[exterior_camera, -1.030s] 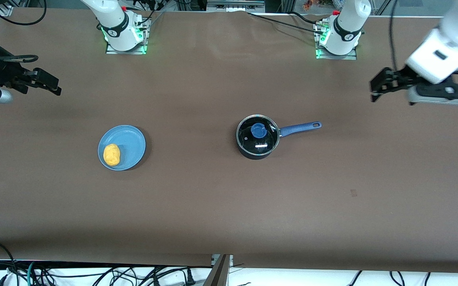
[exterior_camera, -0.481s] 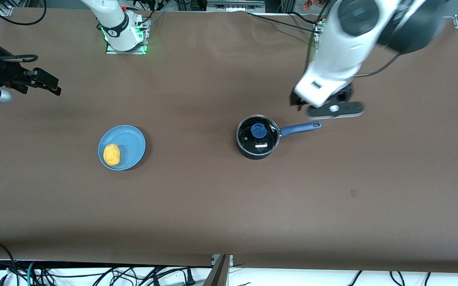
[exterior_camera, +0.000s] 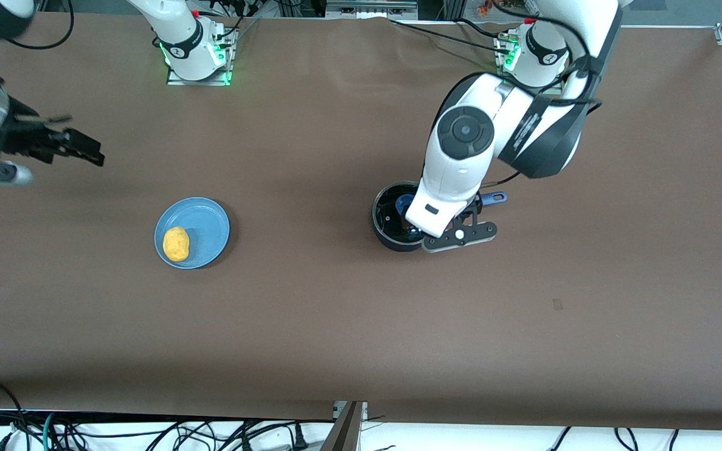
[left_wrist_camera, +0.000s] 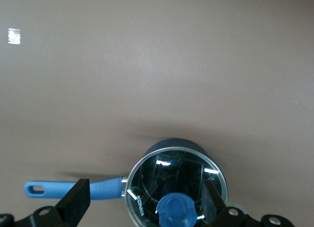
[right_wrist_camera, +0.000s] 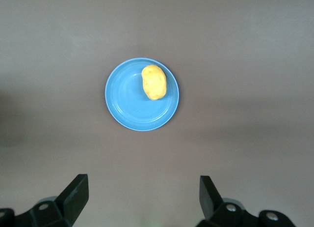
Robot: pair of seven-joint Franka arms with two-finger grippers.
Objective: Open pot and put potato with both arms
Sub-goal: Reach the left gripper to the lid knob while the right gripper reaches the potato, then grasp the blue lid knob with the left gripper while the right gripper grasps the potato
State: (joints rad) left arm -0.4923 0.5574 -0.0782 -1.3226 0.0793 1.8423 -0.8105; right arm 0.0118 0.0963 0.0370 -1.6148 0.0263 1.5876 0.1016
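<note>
Brown covering is seen spread over the whole counter (exterior_camera: 311,326). Toward the right arm's end, the right end effector (exterior_camera: 79,150) is held over bare counter with its fingers (right_wrist_camera: 76,195) apart and nothing between them; compared with a second ago it has been shifted only slightly. The blue plate (exterior_camera: 207,225) is unchanged, with the potato (exterior_camera: 177,243) lying on it near the rim. The pot (exterior_camera: 389,222) is found where it was, toward the left arm's end, its glass lid (left_wrist_camera: 179,180) on it and its blue handle (left_wrist_camera: 73,189) pointing toward that end. The left end effector (left_wrist_camera: 147,202), a second ago at the counter's edge, has been swung over the pot, fingers spread on either side of the lid's blue knob (left_wrist_camera: 175,211), nothing gripped.
</note>
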